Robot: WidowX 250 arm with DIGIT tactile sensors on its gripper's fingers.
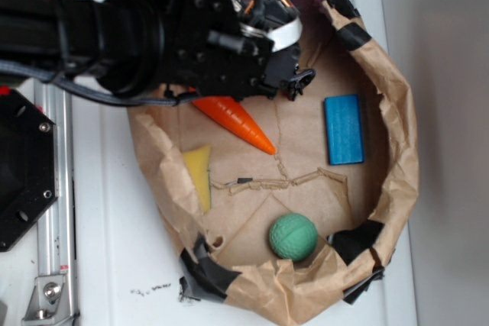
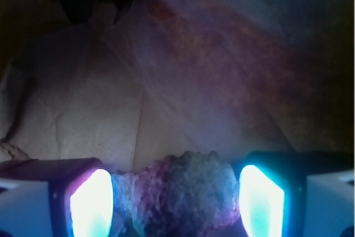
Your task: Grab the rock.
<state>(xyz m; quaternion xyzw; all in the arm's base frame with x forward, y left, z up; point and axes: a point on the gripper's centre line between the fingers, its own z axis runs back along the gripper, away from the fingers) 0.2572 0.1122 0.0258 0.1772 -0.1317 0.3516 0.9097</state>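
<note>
No readable text, labels, brand names or numbers appear in either view. Nothing carries legible writing.

Rock at the bottom centre of the wrist view

The rock [image 2: 180, 192] is a lumpy, irregular stone with a rough, pitted surface, looking grey-brown with purplish tints in this light. It sits low in the frame, its lower part cut off by the bottom edge, on crumpled brown paper. In the exterior view it cannot be made out.
</note>
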